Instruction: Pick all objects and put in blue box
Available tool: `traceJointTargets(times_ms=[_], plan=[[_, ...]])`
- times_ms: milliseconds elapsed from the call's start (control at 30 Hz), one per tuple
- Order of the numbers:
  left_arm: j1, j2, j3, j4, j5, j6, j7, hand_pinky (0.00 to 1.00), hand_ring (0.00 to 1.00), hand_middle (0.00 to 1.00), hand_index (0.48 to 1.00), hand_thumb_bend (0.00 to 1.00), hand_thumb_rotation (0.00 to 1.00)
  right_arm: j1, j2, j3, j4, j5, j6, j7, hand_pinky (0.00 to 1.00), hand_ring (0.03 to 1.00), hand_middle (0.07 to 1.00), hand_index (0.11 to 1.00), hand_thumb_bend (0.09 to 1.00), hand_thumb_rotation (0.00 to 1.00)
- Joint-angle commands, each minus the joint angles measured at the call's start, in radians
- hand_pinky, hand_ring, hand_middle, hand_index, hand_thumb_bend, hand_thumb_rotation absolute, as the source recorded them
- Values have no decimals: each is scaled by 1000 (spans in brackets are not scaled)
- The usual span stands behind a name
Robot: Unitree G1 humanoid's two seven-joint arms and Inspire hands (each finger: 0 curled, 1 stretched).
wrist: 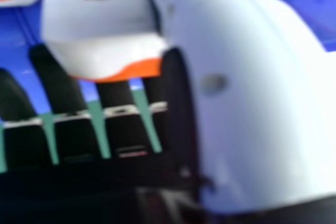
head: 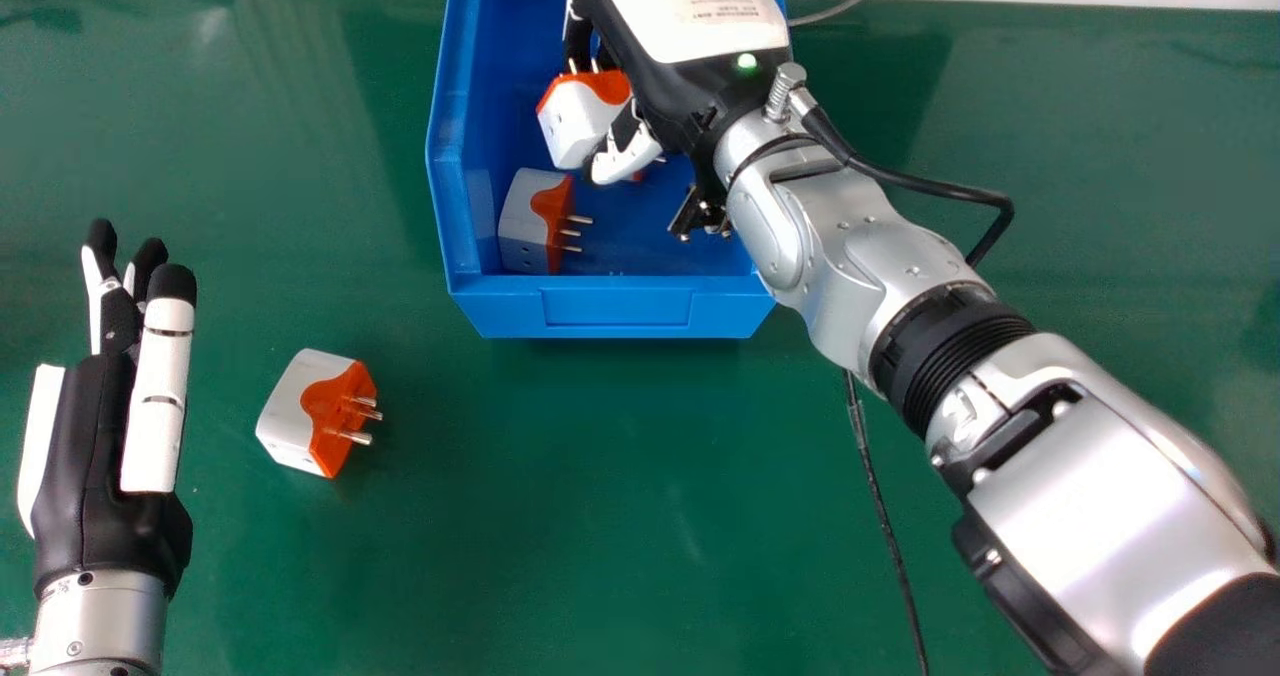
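At twelve o'clock, inside blue box, grips adapter with right hand; at nine, holds left hand open.

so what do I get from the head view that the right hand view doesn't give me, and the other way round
The head view adds the loose white and orange adapter on the green table, the open left hand beside it, and the silver right forearm.

The right hand view adds a close look along the dark fingers lined up side by side, with the thumb large at the right.

Both share the right hand, the blue box, the adapter between thumb and fingers, and another adapter inside the box.
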Motion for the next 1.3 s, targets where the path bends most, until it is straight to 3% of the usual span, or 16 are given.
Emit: traceJointTargets(times_ms=[0,67,167,333,500,600,733,967,1167,1200,1267], plan=[[1,5,-3,-27,13,8,10,1000,1000,1000,999,456,926,-29,-3,8,-11,8,7,-11,321,414,493,544,507,2],[-1,9,-5,-26,25,14,16,1000,1000,1000,1000,469,941,-22,-18,36,-17,-13,0,-6,391,497,567,509,500,106],[-9,9,-2,-18,15,10,8,1000,1000,1000,1000,462,941,-13,-34,66,-24,-27,0,3,553,666,721,716,514,387],[-15,8,1,-9,15,7,10,1000,1000,1000,999,441,936,-4,-43,97,-32,-40,33,31,844,947,972,959,548,657],[-15,11,2,-8,12,12,6,1000,1000,1000,1000,458,926,9,-51,117,-44,-54,63,22,990,999,1000,999,567,742],[-17,14,3,-8,15,17,7,1000,1000,1000,1000,443,942,16,-54,122,-61,-51,80,14,999,1000,1000,1000,556,752],[-18,15,4,-10,4,27,3,1000,1000,1000,1000,433,950,32,-56,107,-87,-33,82,-17,1000,1000,1000,1000,535,741],[-21,24,6,5,12,13,3,1000,1000,1000,1000,458,931,117,-71,74,-243,-25,92,-125,1000,1000,1000,1000,463,793],[-18,27,7,10,10,2,-3,1000,1000,1000,1000,464,932,261,-98,51,-506,-52,120,-206,1000,1000,1000,1000,425,819],[-15,25,8,6,8,3,-2,1000,1000,1000,1000,464,934,291,-105,50,-557,-59,122,-216,1000,1000,1000,1000,417,845],[-10,16,12,-1,-9,-1,-6,1000,1000,1000,1000,453,925,375,-121,50,-694,-71,125,-216,1000,1000,1000,1000,403,922]])
